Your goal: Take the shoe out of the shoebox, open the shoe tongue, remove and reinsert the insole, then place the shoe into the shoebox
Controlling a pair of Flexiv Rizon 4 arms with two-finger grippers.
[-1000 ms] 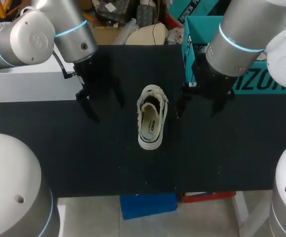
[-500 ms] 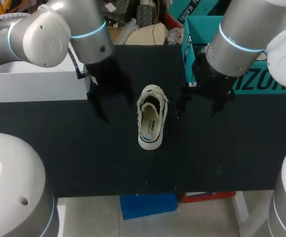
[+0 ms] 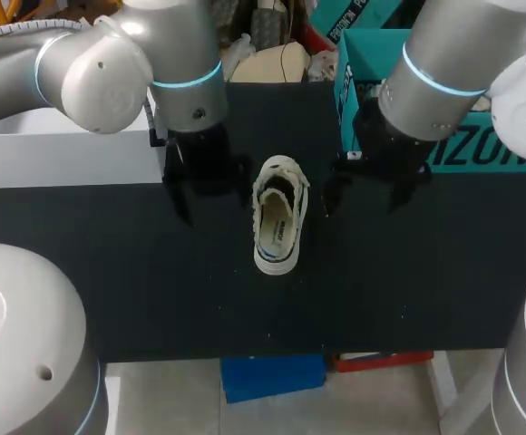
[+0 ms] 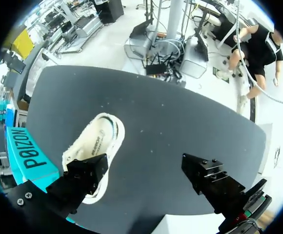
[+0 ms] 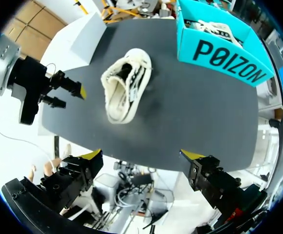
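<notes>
Shoe [image 3: 278, 217] first: it sits out of the box, sole down on the black table [image 3: 426, 290], about midway between your two arms. Its mouth faces up and its toe points toward the table's far edge. It is a low, cream-coloured shoe with a thick pale sole. The laced front looks loose and rumpled, and a flat insole with dark print shows inside the oval opening.

Your left arm comes in from the far left corner with its wrist pointing steeply down. The left gripper [image 3: 210, 195] hangs just beside the shoe's front end on the left. Its fingers are spread wide with nothing between them, and in the right wrist view the yellow tip stands apart from the shoe.

Your right arm comes down from the far right. The right gripper [image 3: 365, 195] hangs near the shoe's other side, also spread wide and holding nothing.

The shoebox [image 5: 224, 63] is smooth teal card with straight walls. It stands open at the far right of the table, behind the right arm, and a second shoe [image 5: 214, 29], pale and laced, lies inside it.
</notes>
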